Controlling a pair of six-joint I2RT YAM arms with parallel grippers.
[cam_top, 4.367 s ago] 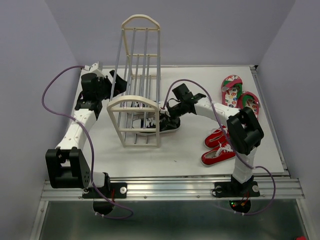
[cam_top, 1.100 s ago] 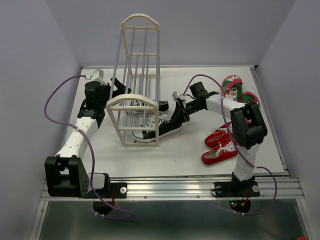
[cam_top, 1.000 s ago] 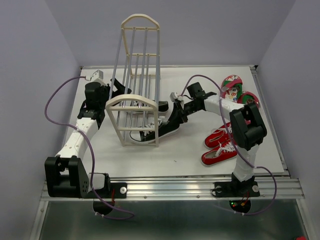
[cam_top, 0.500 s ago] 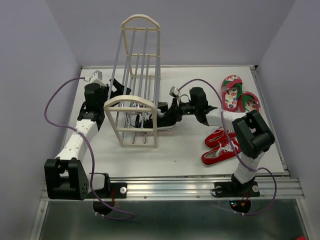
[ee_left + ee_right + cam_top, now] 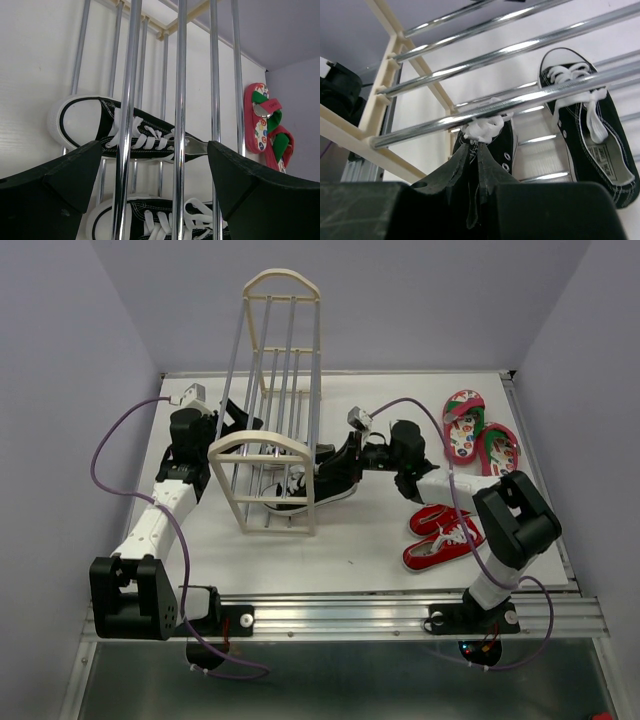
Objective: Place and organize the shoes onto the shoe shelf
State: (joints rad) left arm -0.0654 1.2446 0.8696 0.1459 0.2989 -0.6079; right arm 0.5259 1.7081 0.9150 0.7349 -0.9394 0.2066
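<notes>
The right gripper [image 5: 476, 152] is pinching shut on the black sneaker [image 5: 487, 137], holding it up by the top, where the white laces are bunching. The sneaker is sitting right at the gripper's tips, and its long way is pointing away from the gripper, into the shoe shelf [image 5: 268, 445]. A shiny rod of the shelf is crossing just by the laces. I think the next move is turning on setting the shoe down past that rod.

A bit farther off, to the gripper's right, the other black sneaker [image 5: 585, 145] is lying across the lower rods with its toe pointing away. A printed tag is showing inside it, but the letters are too small to read.

On the far side of the shelf the left gripper [image 5: 155, 145] is waiting wide open, holding nothing. The right arm is the nearer one.

Back behind the right gripper, the red sneakers [image 5: 440, 535] and the flip-flops [image 5: 478, 435] are lying on the tabletop [image 5: 380, 540]. No brand name is showing.
</notes>
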